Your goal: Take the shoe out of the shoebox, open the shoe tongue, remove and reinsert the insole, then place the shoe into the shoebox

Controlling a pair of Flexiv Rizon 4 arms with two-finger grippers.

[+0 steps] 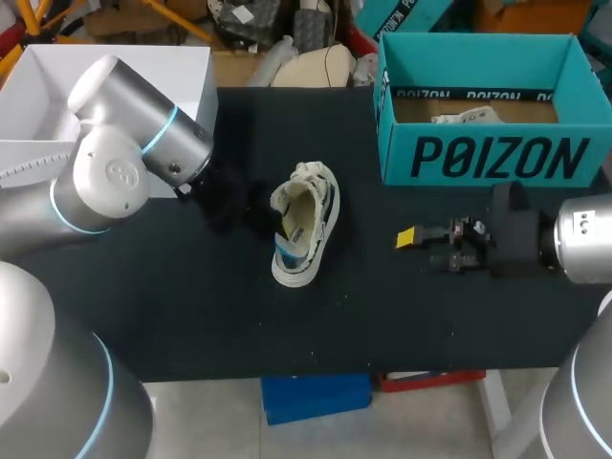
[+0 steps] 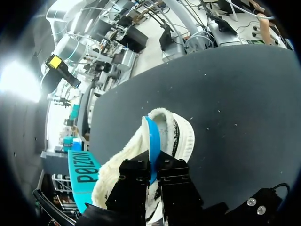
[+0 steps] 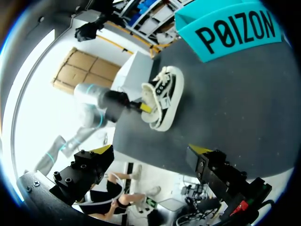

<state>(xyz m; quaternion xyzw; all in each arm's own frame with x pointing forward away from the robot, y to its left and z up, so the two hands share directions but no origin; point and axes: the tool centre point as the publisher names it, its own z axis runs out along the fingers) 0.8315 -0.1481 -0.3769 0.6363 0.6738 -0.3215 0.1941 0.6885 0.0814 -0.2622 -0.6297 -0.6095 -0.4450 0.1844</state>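
Cream canvas low-top shoe (image 1: 304, 225): stood upright at left claw's (image 2: 151, 164) tips, well ahead of right claw (image 3: 151, 150). Left clamped on blue foam insole (image 2: 152, 139); right spread, empty. Risk: unpinned, could have slid with the pull; thin pinch could have slipped. Teal cardboard shoebox (image 1: 492, 158) ahead of right claw: bold black lettering, not transcribed.

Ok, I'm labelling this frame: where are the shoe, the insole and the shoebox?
shoe (image 1: 306, 225), head view, its open middle.
insole (image 2: 153, 146), left wrist view, blue edge.
shoebox (image 1: 497, 158), head view, front wall.
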